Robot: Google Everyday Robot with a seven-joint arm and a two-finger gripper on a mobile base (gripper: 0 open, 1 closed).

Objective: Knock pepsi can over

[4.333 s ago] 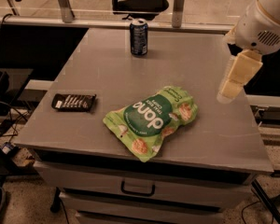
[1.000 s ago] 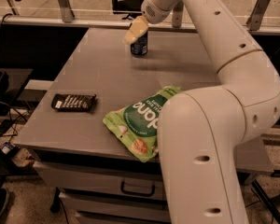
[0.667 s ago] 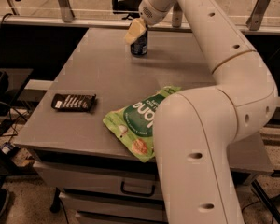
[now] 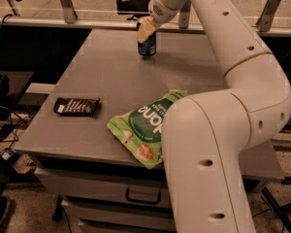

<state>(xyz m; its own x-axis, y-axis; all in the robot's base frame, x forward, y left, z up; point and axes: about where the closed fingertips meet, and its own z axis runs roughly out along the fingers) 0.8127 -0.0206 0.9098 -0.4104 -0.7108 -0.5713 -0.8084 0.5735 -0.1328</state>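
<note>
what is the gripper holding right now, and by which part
Cannot be told. The gripper is at the top of the small dark blue cylindrical metal pepsi can, which stands upright; whether it grips the can is hidden.

Green bag [image 4: 141, 131], snack bar [image 4: 76, 106], table [image 4: 104, 72]

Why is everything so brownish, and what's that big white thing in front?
Camera view: warm, dim light tints everything brownish; the white thing is the robot's arm, hiding part of the green bag; its gripper sits at the pepsi can, far across the table.
</note>
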